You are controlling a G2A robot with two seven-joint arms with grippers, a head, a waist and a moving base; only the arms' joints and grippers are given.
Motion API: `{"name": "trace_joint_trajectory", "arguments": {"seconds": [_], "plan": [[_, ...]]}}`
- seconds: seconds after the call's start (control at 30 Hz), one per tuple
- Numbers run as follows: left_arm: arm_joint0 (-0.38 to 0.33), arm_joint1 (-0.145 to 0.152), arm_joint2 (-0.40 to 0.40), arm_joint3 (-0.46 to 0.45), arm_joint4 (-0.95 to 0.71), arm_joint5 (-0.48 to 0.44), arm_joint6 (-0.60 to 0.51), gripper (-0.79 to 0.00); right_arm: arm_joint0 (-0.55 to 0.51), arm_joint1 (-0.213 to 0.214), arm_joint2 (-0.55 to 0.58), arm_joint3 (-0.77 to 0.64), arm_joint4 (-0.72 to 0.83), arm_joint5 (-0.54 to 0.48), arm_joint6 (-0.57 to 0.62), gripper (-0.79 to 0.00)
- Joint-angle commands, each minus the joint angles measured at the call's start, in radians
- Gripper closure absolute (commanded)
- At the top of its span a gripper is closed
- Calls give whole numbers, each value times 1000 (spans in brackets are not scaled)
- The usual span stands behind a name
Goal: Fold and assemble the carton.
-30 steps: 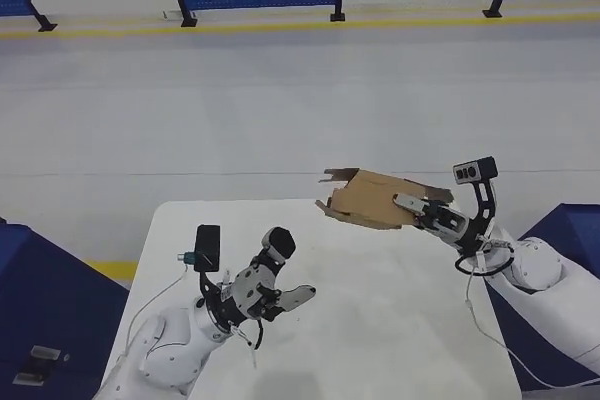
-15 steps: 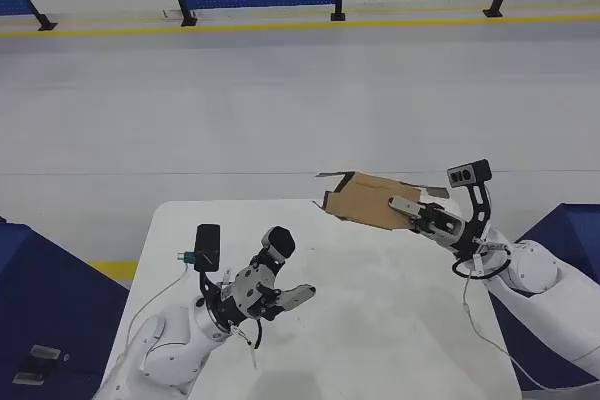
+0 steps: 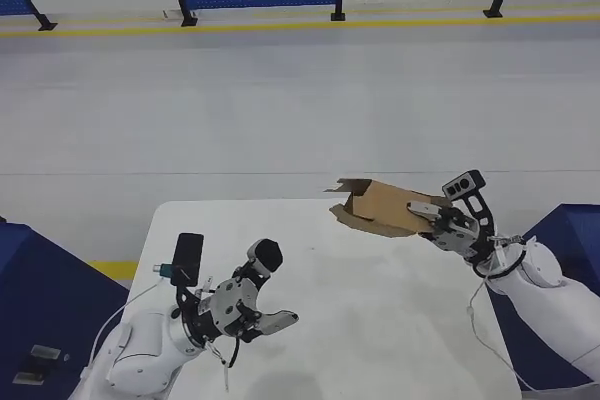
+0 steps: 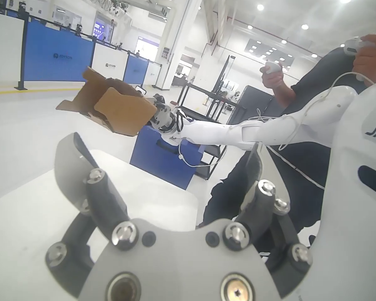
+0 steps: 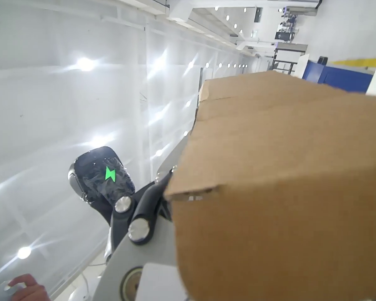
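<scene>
Leftward and nearer along the table (image 3: pixel 380 320) is where the left arm has drawn back to in the top view, while the right arm has turned the carton (image 3: pixel 385 207) so that its open end now faces left, with the body shifted slightly to the right.

One carton is in play, a brown cardboard one, partly formed into a box. It hangs in the air above the far right part of the one white table and does not touch it. In the left wrist view the carton (image 4: pixel 112 108) shows loose flaps at its open end, one rounded flap lying across the near face. From the right wrist view, one flat side of the carton (image 5: pixel 279 173) lies close to the camera.

Two hands are at work. The right hand (image 3: pixel 427 213) is clenched on the carton's right end and carries it alone. The left hand (image 3: pixel 275 288) is released, its two fingers (image 4: pixel 72 155) spread wide with nothing between them, and it hovers over the near left part of the table, well apart from the carton.
</scene>
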Motion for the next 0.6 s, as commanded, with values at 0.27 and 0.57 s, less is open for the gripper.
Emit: {"name": "trace_joint_trajectory", "arguments": {"seconds": [0.27, 0.57], "plan": [[-13, 7, -1, -22, 41, -32, -67, -785, -35, -17, 74, 34, -119, -160, 203, 0], [-22, 12, -12, -42, 95, -84, -97, -785, -101, -8, 165, -80, -255, -123, 240, 0]]}}
